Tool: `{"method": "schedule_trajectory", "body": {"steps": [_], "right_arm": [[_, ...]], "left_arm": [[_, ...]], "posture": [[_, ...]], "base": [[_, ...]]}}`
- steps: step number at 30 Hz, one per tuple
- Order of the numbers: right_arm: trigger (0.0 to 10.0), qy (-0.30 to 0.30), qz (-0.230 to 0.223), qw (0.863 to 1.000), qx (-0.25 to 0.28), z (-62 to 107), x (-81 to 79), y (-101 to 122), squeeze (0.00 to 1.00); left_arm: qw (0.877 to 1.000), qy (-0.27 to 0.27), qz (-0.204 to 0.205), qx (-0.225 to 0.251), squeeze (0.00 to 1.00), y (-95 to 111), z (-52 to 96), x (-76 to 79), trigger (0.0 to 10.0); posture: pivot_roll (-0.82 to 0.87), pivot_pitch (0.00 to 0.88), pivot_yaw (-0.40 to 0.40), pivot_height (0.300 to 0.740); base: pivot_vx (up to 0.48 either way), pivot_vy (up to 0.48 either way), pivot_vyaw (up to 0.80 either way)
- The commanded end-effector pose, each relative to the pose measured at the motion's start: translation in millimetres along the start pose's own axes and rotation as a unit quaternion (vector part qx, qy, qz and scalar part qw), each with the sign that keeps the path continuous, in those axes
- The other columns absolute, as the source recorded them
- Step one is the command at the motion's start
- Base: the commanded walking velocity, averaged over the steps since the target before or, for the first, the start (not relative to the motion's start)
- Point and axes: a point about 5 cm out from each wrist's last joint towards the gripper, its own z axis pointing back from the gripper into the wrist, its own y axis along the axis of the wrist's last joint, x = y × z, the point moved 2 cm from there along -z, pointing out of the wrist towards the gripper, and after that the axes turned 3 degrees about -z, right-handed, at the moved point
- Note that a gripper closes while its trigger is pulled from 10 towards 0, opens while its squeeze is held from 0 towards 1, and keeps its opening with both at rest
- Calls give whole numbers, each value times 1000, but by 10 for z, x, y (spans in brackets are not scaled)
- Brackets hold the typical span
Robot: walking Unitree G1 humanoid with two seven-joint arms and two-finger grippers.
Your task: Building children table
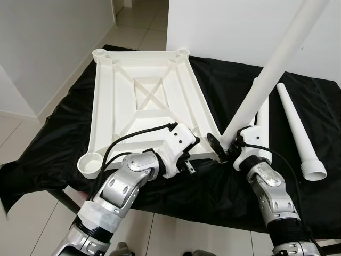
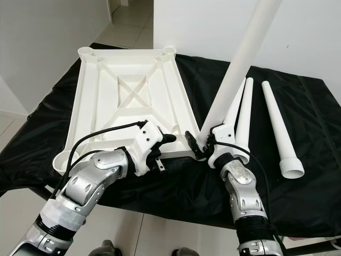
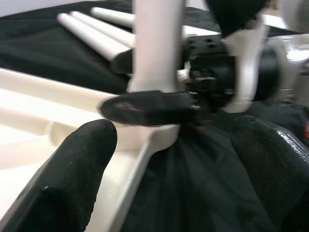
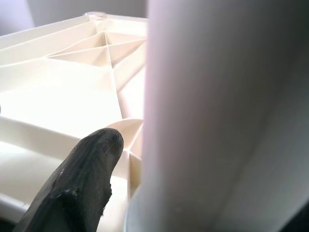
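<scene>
leg in hand: my right gripper point(image 1: 230, 151) has its fingers clamped round the thick end of a white table leg point(image 1: 277, 61), right down at its base. I'd call that a firm hold going by the right wrist view, where the leg sits hard against one finger point(image 4: 82, 179).
long axis: the leg tilts up and away to the right, nowhere near plumb, with its foot at the near right corner socket point(image 3: 161, 137) of the tabletop point(image 1: 144, 93), which lies upside down on the black-covered surface point(image 1: 64, 133).
the relation that matters: socket sits just under and a touch left of the leg's base, so I reckon the next bit is tipping the leg upright and pressing it down into that corner.
left gripper point(image 1: 187, 159): fingers spread apart, gripping nothing, hovering at the tabletop's near edge beside that same corner. Nearer arm for bracing the top, I'd say.
edges: this corner is close to the near edge of the surface, so a hard shove could slide the top toward me.
room: spare legs point(image 1: 299, 133) lie flat to the right, well apart from the socket. Plenty of open air above for swinging the leg up.
other sockets: near left one point(image 1: 91, 163) looks unfilled, and so do the far two.
</scene>
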Motion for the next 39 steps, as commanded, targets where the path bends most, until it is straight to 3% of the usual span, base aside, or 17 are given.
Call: {"method": "schedule_trajectory", "body": {"steps": [1,11,19,20,25,26,37,38,39], "right_arm": [[10000,19,1,1000,-20,23,15,-48,0],[10000,43,21,999,-1,22,101,110,0],[10000,50,9,998,21,16,173,246,0],[4157,53,11,998,17,16,178,240,0],[4157,59,14,998,13,15,186,233,0],[0,60,10,998,12,18,189,229,0],[510,51,-8,999,4,32,198,187,0],[10000,33,-20,999,6,19,200,188,0],[10000,8,-29,999,9,-8,189,196,0]], "left_arm": [[1000,13,-6,-24,0,-121,7,-21,10000],[999,25,-8,-29,0,-135,21,-33,10000],[999,29,-17,-24,0,-107,4,-50,10000],[999,27,-16,-20,0,-92,-2,-42,10000],[1000,23,-15,-15,0,-68,-10,-29,10000],[1000,22,-15,-15,0,-65,-13,-22,10000],[1000,22,-14,-11,0,-48,-30,-11,10000],[1000,22,-14,-10,0,-46,-32,-9,10000],[1000,22,-13,-9,0,-44,-36,-8,10000]], "posture": [[85,1,-35,740],[85,8,-37,740],[88,8,-39,740],[87,6,-38,740],[87,6,-38,740],[85,4,-38,740],[82,3,-40,740],[80,3,-43,740],[79,3,-44,740]], "base": [[0,0,0],[0,0,0],[0,0,0],[0,0,0],[0,0,0],[0,0,0],[0,0,0],[0,0,0],[0,0,0]]}}
